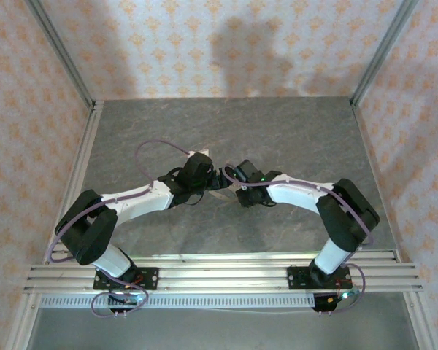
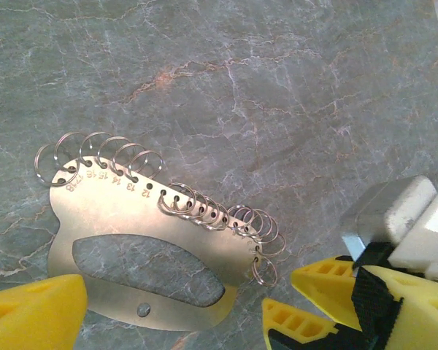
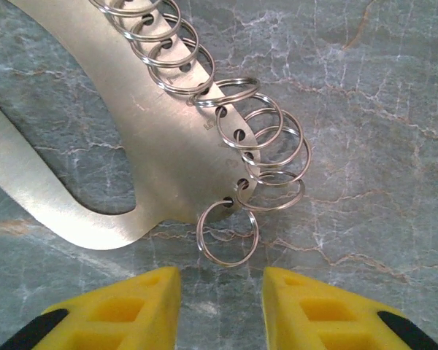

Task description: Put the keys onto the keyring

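At mid-worktop [image 1: 292, 131], the two arms are facing each other nose to nose over a flat steel gauge plate [image 3: 153, 146], which is lying on the grey stone surface. A row of split rings [image 3: 204, 80] is sitting threaded through numbered holes along the plate's edge. The end keyring [image 3: 227, 233], last in the row, is lying flat at the plate's tip and touching the worktop.

Right hand [image 3: 220, 292]: the yellow fingers [image 3: 131, 306] are standing partly apart and gripping nothing. The end keyring is sitting just ahead of the gap, almost centred. The ring row is running diagonally away from this hand, so the plate's long axis is pointing nearly at it.

Left hand [image 1: 208, 177]: one finger [image 2: 29, 313] is showing far out by the plate's wide end. I am judging this hand spread wide with nothing clamped.

The right hand is the nearer to the end keyring, so the next approach is looking like its job.
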